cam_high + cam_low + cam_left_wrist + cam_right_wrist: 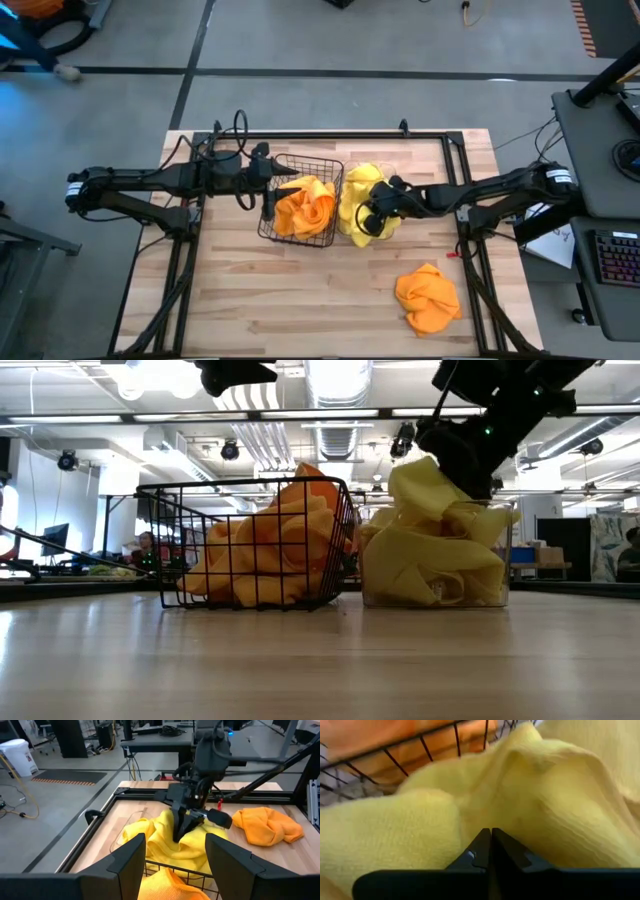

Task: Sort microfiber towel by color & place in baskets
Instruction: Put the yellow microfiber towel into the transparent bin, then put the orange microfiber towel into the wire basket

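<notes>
Orange towels (305,208) fill the black wire basket (300,163), and yellow towels (360,192) are heaped in the clear plastic bin (500,565) beside it, rising above its rim. One more orange towel (428,297) lies crumpled on the table near the front right. My right gripper (368,218) is shut, with its fingers down on the yellow heap (160,837). My left gripper (175,862) is open and hovers over the left side of the wire basket (170,550), touching nothing. My right gripper (490,842) meets the top of the yellow towel heap (545,805) with its shut fingertips (181,831), coming from above and slanting in from the table's right. I cannot tell whether any cloth is caught between the tips. The heap stays in the bin, with one fold (425,475) standing up by the fingers.
The two containers stand side by side at the table's middle. A black frame rail (330,133) runs along the far edge, and the arms' mounts stand at both sides. Bare wood lies in front of the containers, and the loose orange towel (267,825) sits to the right.
</notes>
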Controlling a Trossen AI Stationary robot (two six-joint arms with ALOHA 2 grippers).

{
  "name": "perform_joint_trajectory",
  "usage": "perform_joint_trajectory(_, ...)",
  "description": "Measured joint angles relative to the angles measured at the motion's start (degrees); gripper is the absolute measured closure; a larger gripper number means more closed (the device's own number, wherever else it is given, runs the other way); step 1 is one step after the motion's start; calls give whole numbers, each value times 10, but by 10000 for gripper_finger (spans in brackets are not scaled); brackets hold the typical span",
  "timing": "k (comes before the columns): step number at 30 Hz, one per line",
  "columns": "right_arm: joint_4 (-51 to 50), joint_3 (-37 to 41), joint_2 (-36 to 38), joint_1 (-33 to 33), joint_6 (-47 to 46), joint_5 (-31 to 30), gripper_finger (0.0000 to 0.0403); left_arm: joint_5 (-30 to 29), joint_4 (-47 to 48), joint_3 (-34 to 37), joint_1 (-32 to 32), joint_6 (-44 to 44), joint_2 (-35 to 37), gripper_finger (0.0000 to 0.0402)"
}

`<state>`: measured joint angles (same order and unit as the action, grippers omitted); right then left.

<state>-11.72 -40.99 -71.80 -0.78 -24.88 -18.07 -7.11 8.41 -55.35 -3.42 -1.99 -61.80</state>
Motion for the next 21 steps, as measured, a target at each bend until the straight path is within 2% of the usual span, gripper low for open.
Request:
perform_joint_trajectory(4,-34,-32,9,0,1,5,390,0,1,0,0,7,0,212)
perform_joint_trajectory(9,-144,-95,8,0,-6,5,372,0,1,5,3,10,-1,212)
perform_joint_trajectory(18,-315,-228,8,19,-31,6,248,0,-49,50,44,11,1,242)
perform_joint_trajectory(21,-390,-277,8,39,-70,34,213,0,-56,59,60,16,6,249)
